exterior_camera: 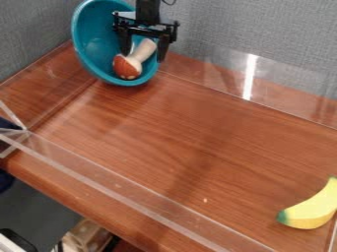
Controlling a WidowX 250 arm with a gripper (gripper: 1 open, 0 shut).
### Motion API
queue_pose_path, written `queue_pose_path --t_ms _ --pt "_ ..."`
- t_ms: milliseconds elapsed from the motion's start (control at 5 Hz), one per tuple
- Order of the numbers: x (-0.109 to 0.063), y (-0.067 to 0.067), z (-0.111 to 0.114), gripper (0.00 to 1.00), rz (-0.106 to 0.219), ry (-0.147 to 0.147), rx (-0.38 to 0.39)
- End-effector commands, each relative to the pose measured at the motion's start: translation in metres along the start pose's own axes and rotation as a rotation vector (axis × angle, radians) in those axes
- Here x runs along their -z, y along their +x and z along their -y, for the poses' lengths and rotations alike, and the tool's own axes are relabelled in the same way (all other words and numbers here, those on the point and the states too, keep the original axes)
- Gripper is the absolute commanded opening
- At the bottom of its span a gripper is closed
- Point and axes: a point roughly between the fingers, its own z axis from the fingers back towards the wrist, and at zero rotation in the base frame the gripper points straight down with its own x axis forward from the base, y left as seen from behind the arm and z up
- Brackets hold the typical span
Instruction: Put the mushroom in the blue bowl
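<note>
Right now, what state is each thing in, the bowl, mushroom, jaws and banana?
Bowl: tilted, its open side facing the camera, mushroom inside.
Mushroom: lying in the bowl, cap low, stem pointing up and right.
Jaws: open, over the bowl by the mushroom.
Banana: lying on the table, well apart from the bowl.

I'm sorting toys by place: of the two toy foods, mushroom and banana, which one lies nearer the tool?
The mushroom, red-capped and inside the blue bowl, right under the tool; the banana lies far off.
</note>
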Motion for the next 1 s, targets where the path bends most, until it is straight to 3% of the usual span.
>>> queue_pose_path --t_ms 0,200,600,800 --pt "-0.0237 0.0091 0.0025 0.00 0.076 0.003 -0.005" --pt "-0.0281 0.0094 0.0031 1.00 0.080 0.004 -0.011" --pt "-0.0308 0.0105 0.0044 1.00 0.087 0.016 -0.028" --pt "-0.0228 0.0119 0.0051 0.00 0.080 0.030 -0.034"
